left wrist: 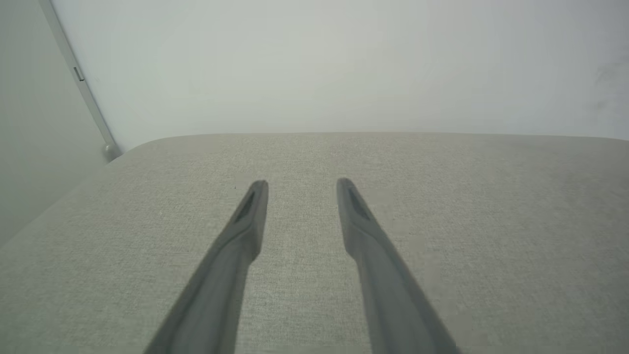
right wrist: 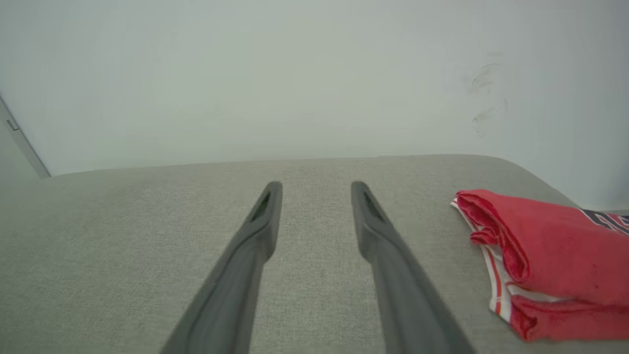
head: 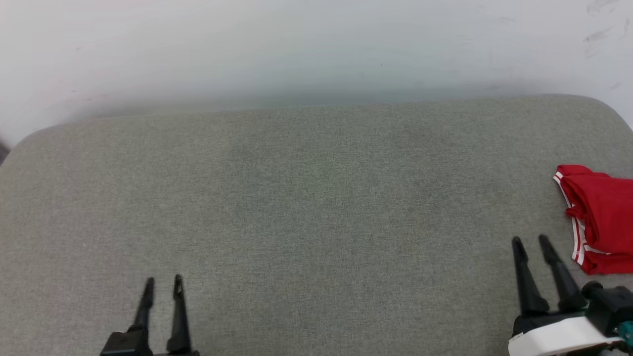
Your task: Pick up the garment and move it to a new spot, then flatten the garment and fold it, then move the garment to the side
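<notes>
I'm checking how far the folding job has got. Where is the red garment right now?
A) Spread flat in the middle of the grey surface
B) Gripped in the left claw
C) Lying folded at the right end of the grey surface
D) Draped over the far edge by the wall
C: the garment lies in a folded bundle at the right end of the grey surface, beside the right claw and apart from it.

The garment (head: 601, 217) lay on the cushion (head: 316, 198) at the frame's right edge, the right end effector (head: 530, 239) just left of it, the left end effector (head: 163, 279) at lower left.
</notes>
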`<state>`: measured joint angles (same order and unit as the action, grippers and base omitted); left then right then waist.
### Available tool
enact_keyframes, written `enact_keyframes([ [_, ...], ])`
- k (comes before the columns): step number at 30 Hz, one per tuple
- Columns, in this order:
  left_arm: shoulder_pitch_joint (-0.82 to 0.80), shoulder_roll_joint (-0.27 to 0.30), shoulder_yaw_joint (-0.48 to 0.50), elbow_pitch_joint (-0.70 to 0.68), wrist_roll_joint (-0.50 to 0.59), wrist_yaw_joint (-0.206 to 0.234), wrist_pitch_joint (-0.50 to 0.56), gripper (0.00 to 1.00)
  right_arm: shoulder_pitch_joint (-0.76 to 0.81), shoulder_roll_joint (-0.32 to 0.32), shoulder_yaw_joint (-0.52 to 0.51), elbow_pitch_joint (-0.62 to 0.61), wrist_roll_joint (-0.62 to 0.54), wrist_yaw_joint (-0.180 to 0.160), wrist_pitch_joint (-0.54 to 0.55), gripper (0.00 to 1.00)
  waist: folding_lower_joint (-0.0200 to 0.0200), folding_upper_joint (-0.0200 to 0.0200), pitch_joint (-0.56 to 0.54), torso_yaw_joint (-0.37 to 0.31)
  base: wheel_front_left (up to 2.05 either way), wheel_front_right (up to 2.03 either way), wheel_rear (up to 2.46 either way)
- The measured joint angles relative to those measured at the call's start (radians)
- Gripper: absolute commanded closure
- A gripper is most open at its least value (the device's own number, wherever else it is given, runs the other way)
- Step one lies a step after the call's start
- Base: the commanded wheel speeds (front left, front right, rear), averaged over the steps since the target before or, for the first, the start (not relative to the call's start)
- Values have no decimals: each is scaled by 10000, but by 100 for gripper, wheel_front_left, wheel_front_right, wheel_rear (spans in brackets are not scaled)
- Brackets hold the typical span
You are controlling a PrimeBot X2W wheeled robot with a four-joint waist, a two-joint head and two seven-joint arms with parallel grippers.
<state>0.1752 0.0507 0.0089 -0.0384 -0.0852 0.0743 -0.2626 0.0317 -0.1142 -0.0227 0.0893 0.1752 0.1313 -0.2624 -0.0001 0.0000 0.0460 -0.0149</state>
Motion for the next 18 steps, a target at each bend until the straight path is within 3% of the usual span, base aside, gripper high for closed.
enact_keyframes([
  [4, 57, -19, -36, 311, -144, -2, 31, 100, 126, 19, 35, 328, 132, 0, 65, 100, 0, 0, -5, 1, 0, 0, 0],
  [18, -280, 105, -65, 765, -3110, -314, 523, 100, 32, 50, -10, 554, 2821, -2, 644, 100, 0, 0, -53, 18, 0, 0, 0],
])
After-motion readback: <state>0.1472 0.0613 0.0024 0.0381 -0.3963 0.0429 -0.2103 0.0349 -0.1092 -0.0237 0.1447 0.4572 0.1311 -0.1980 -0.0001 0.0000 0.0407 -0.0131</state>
